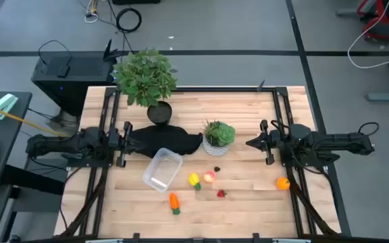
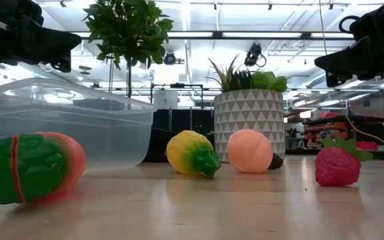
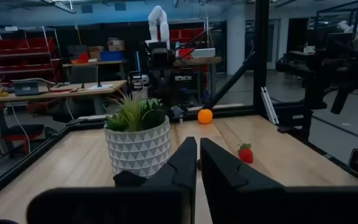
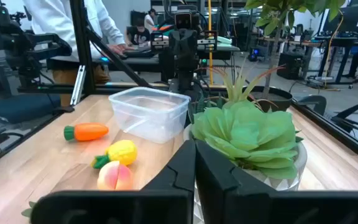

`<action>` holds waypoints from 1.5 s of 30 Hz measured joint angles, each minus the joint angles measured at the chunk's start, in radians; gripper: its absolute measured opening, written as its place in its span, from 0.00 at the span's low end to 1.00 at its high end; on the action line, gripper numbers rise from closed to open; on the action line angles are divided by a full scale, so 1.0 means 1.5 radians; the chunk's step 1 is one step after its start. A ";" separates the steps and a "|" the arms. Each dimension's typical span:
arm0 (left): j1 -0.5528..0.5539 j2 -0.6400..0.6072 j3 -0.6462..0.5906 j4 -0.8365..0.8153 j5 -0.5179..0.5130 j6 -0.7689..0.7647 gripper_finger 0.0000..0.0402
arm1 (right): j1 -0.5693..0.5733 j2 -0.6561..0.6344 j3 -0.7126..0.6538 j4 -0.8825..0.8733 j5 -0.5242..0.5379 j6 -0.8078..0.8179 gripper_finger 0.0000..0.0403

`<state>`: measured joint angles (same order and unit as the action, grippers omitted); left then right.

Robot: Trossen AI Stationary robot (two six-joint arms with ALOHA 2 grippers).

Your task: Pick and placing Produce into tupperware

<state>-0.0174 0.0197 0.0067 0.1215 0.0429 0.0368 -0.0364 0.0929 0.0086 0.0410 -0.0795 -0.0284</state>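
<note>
Tall plant [image 1: 145,75], succulent pot [image 1: 218,138]

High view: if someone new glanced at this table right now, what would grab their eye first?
Probably the tall leafy plant at the table's far edge, then the clear tupperware, empty, near the middle. Scattered nearer the front edge lie the carrot, yellow piece, pink-red fruit and strawberry, with the orange off alone beside the right arm.
</note>
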 joint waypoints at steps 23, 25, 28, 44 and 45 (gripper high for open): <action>0.000 0.000 0.000 0.000 0.000 0.000 0.07 | 0.000 0.000 0.000 0.000 0.000 0.000 0.04; 0.000 0.000 0.000 0.000 0.000 0.000 0.08 | 0.000 0.000 0.000 0.000 0.000 0.000 0.04; 0.000 0.000 0.000 0.000 0.000 0.000 0.09 | 0.000 0.000 0.000 0.000 0.000 0.000 0.04; 0.000 0.000 0.000 0.000 0.000 0.000 0.07 | 0.000 0.000 0.000 0.000 0.000 0.000 0.04; 0.000 0.000 0.000 0.000 0.000 0.000 0.07 | 0.000 0.000 0.000 0.000 0.000 0.000 0.04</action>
<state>-0.0171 0.0200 0.0068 0.1217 0.0429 0.0368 -0.0362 0.0925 0.0086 0.0410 -0.0795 -0.0284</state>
